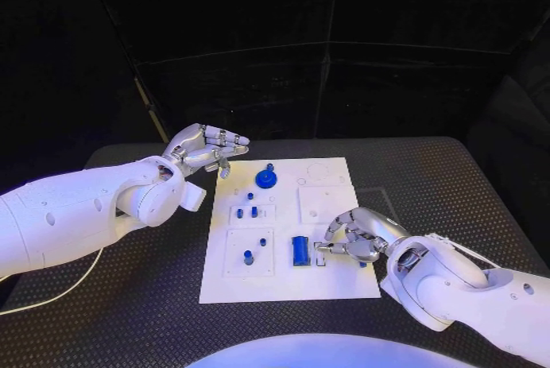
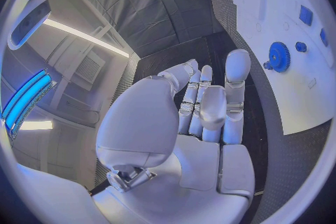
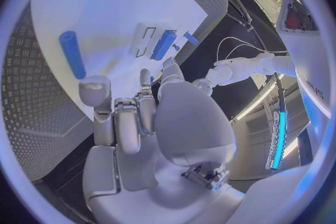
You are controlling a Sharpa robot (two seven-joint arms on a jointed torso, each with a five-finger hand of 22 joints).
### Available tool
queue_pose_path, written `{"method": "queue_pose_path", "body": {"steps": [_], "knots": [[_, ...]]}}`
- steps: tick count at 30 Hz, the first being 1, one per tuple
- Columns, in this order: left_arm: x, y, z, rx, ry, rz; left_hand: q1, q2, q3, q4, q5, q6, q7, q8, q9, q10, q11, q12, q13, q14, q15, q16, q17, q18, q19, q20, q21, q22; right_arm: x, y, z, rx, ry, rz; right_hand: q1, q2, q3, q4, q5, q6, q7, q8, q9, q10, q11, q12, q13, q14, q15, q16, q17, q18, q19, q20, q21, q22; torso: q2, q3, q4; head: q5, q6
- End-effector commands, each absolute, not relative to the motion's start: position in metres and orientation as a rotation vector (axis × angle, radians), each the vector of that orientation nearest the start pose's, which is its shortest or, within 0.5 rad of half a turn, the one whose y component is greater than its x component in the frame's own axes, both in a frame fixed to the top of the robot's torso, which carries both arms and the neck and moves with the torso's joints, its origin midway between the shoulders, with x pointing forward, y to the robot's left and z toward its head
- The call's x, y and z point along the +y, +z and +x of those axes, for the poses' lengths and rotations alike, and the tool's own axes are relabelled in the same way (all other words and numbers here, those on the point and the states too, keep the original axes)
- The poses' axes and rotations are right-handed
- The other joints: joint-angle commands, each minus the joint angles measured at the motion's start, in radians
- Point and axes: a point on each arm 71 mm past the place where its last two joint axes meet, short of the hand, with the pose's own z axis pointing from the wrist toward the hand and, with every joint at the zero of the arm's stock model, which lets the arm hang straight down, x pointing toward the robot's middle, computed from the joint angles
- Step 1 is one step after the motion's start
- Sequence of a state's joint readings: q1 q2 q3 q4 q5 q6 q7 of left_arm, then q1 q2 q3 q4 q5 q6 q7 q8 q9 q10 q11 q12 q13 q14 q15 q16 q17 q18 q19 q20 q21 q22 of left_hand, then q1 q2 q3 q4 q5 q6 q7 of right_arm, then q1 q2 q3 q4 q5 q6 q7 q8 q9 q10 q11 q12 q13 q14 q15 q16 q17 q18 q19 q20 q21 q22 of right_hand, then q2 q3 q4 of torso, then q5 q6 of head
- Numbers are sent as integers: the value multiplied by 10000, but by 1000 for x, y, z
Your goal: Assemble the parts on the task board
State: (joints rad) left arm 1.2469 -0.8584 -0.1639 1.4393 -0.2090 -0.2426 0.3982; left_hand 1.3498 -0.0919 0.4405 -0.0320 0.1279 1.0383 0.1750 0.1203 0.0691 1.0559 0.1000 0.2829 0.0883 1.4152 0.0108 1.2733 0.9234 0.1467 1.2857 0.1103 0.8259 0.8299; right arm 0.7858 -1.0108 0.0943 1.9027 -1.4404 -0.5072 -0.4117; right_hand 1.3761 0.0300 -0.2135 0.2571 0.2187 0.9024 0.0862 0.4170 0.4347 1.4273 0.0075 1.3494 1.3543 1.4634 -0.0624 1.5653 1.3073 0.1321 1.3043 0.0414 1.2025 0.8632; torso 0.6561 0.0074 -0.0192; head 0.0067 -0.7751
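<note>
— Hands first, nearest one: what is the right hand point(image 1: 353, 234) doing?
— It is held well above the near right part of the task board point(image 1: 344, 282), fingers curled in close together. Whether the fingertips pinch anything I cannot tell; the right wrist view shows nothing plainly held.
— And what lies by it?
— A blue cylinder point(image 1: 299, 250) lying flat below the fingers, near the board's near edge. Toward the board's left side of that, a square plate with two small blue pegs point(image 1: 249, 257) standing in it.
— Further back?
— Mid-board, another small plate with short blue pieces point(image 1: 253, 212) set in it, and a bare white square point(image 1: 323, 203) beside it toward the right edge.
— Toward the far edge?
— A blue gear point(image 1: 266, 179) near the far left corner; the left wrist view shows its teeth point(image 2: 279, 57).
— The left hand point(image 1: 207, 150)?
— Raised off the far left corner of the board, above the black table point(image 1: 149, 304), fingers loosely bent and apart, holding nothing.
— Any writing or labels?
— None I can read on the board or parts
</note>
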Motion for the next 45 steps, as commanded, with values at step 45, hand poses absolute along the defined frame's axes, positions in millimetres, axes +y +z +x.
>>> {"method": "queue_pose_path", "body": {"steps": [45], "knots": [[236,-210,491,15923,-14222,-8649,-74,16,-14,-27,-37,-98,-14,16,-12,-84,20,88,-9,-73,19,15,-5,160,-50,9,-38,-5,-243,-280,351,19229,3263,232,-355,-96,-718,268,95,1481,-219,-527,-624,96,-171,-169,-270,1071,-91,47,2620,-136,67,-14,171,361,-112,-6,-156,-361,63]]}}
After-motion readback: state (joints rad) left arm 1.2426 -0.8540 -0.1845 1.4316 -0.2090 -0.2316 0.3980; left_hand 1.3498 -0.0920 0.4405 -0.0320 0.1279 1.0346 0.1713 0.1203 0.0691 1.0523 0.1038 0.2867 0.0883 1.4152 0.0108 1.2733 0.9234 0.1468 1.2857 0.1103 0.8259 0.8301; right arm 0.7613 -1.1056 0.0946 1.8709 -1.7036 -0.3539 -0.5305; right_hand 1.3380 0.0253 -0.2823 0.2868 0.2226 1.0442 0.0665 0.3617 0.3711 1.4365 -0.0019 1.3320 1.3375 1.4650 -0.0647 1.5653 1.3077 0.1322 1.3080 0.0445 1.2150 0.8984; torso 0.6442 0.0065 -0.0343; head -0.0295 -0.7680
